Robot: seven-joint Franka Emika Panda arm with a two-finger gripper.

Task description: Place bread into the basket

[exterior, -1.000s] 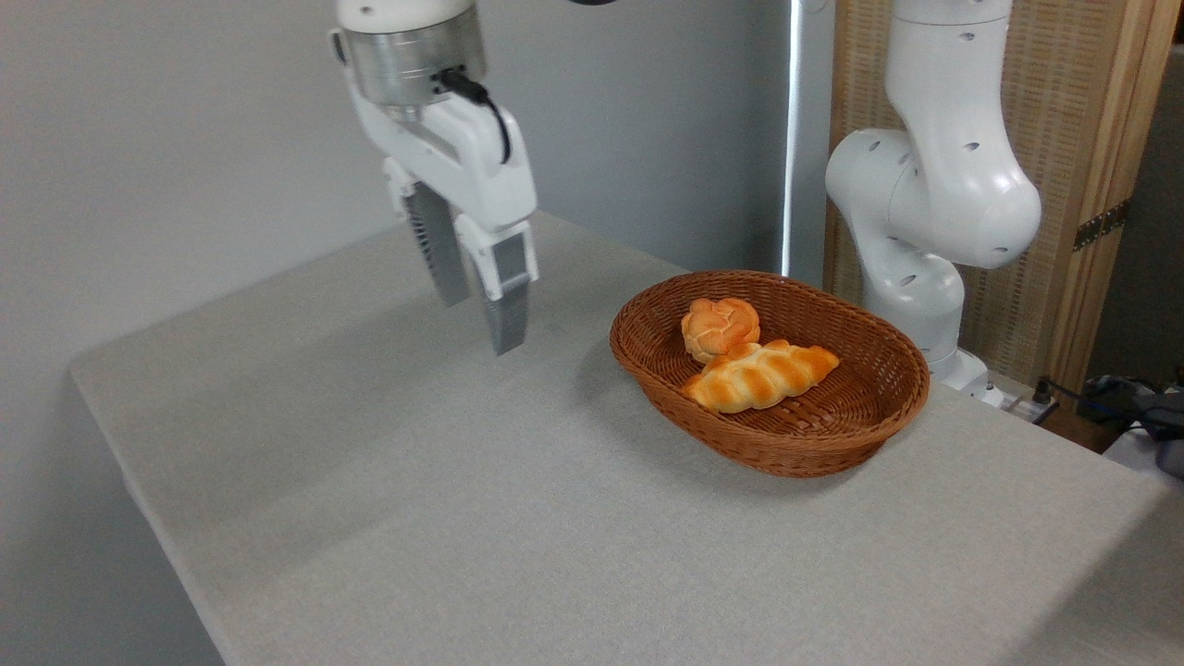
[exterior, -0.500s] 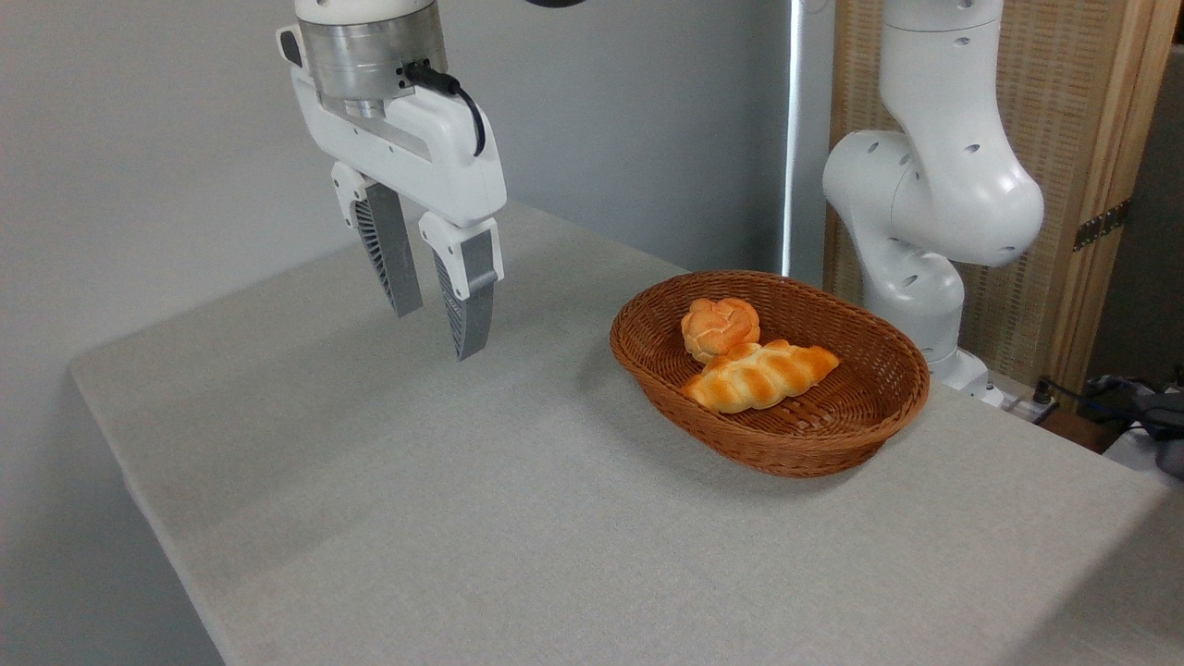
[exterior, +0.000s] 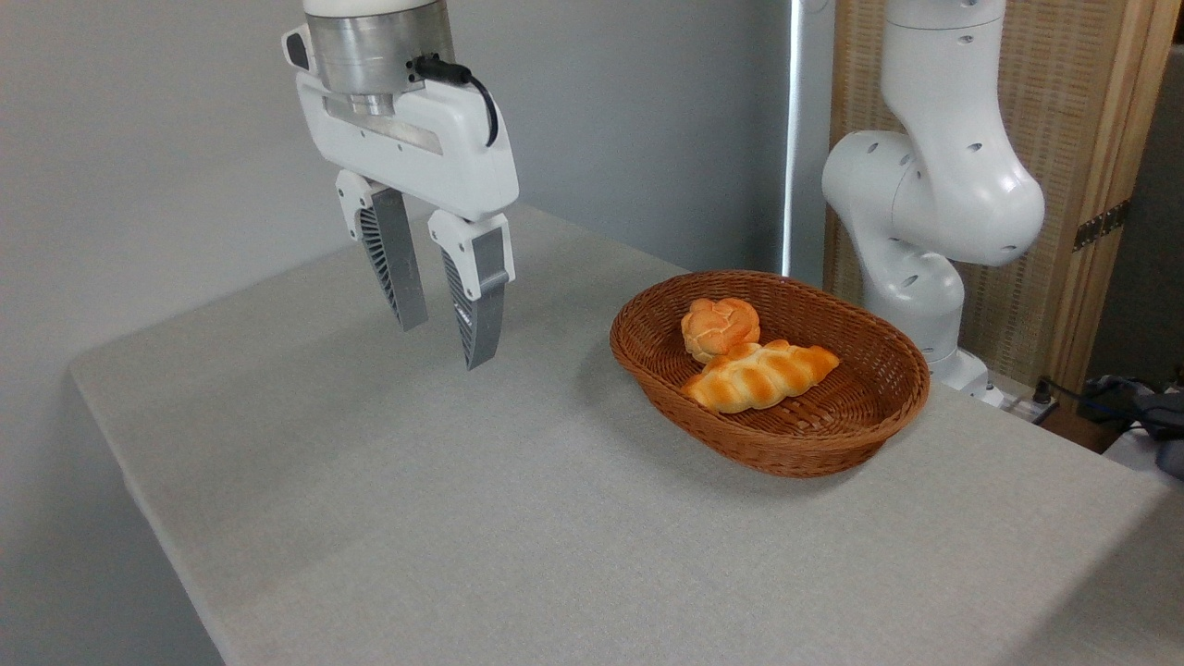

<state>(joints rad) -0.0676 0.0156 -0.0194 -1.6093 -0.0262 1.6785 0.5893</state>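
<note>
The braided golden bread lies inside the oval brown wicker basket, on the right half of the table. A small round knotted roll rests just behind it in the same basket. My gripper hangs above the table well to the left of the basket, fingers pointing down. It is open, with nothing between the grey ribbed fingers.
The grey cloth-covered table has its left edge and back-left corner in view. The arm's white base and joints stand behind the basket at the back right. Cables and a dark object lie at the far right edge.
Over the last second my gripper swung left away from the basket, then shifted slightly back right. Its fingers stay apart. The bread and roll have not moved.
</note>
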